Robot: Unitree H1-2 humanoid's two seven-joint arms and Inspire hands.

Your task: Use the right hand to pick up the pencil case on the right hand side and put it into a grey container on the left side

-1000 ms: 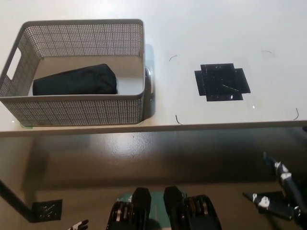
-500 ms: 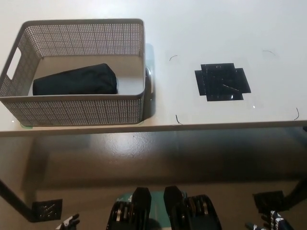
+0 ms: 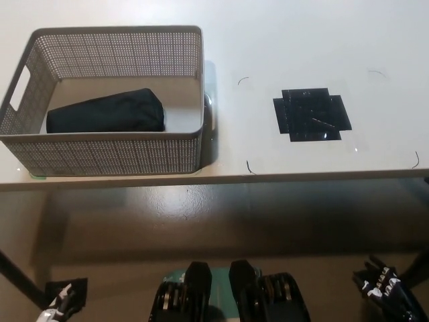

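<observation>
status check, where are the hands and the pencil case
Right hand low at bottom right, off the table, holding nothing. Left hand low at bottom left. Pencil case lying inside the grey container. Nothing in the way.

The black pencil case [image 3: 105,111] lies inside the grey container [image 3: 107,155] on the bench [image 3: 281,40], while my right hand [image 3: 383,288] hangs below the bench edge.

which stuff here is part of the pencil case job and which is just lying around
Part of the job:
- black soft pencil case, lying inside the container
- grey perforated plastic container on the table's left
- black right hand, low, off the table

Just there:
- black tape patch on the white table
- white left hand, resting low
</observation>
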